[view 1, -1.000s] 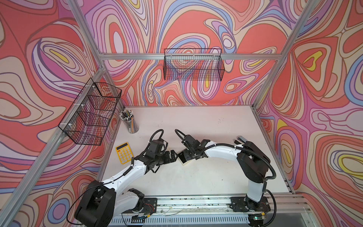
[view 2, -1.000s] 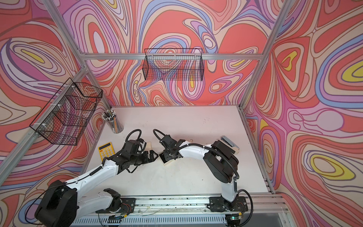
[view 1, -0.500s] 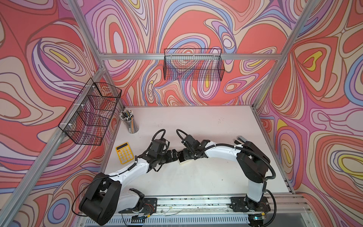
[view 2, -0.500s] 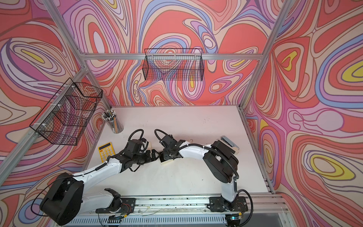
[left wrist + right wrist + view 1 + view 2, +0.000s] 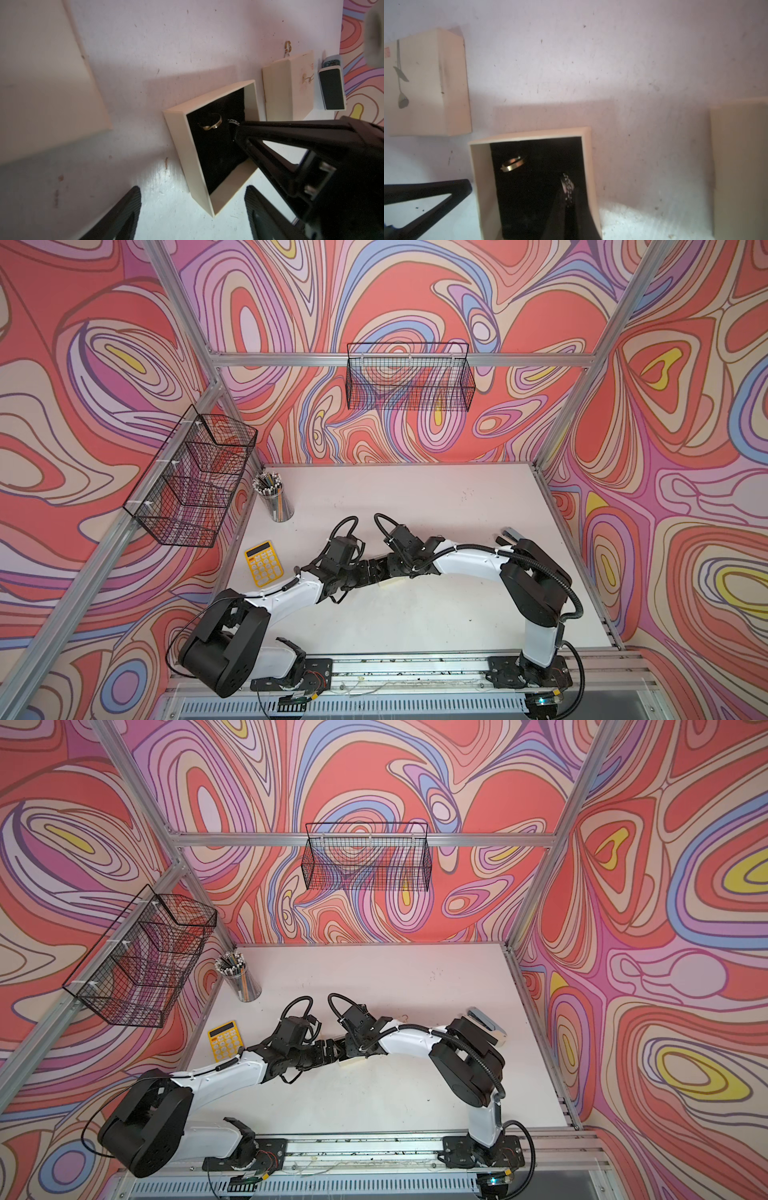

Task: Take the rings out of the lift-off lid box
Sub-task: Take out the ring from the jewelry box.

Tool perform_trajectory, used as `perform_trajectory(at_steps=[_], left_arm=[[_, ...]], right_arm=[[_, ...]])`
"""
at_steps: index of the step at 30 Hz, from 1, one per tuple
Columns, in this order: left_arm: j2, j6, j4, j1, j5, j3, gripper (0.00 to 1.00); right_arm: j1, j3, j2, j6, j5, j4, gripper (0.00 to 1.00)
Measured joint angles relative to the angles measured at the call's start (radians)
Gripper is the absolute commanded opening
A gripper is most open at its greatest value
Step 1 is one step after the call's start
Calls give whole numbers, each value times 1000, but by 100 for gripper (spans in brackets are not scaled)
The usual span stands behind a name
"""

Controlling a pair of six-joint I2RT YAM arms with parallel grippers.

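Observation:
The lift-off lid box (image 5: 180,133) stands open, cream with a black lining; in both top views only its edge (image 5: 392,581) (image 5: 353,1061) shows under the arms. Two rings lie inside. A plain band (image 5: 211,124) (image 5: 512,164) rests free on the lining. A patterned ring (image 5: 233,122) (image 5: 568,186) sits between the tips of my right gripper (image 5: 568,193), which is shut on it inside the box. My left gripper (image 5: 192,216) is open just outside the box, its fingers (image 5: 124,214) either side of the near corner without touching it.
A flat cream lid (image 5: 41,83) (image 5: 741,166) lies beside the box. Another cream box with a flower drawing (image 5: 288,87) (image 5: 425,83) stands on the other side, next to a small dark device (image 5: 331,91). A yellow calculator (image 5: 264,563) and pencil cup (image 5: 274,497) stand at the left.
The left arm has reached further right, up to the box and the right gripper, and its jaws have narrowed somewhat. The right gripper has stayed in the box.

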Motion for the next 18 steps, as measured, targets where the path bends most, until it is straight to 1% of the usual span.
perform_trajectory(at_steps=[7,10,13,18], left_arm=[[50,-4,57,0,3,5,74],[75,-4,77,0,3,19,71],[97,-4,87,-1,2,32,70],[111,-3,100,-6,-5,36,60]], right_arm=[[0,-10,-1,3,0,24,0],[0,-10,-1,5,-1,29,0],[0,-10,-1,7,0,30,0],[0,-10,-1,7,2,29,0]])
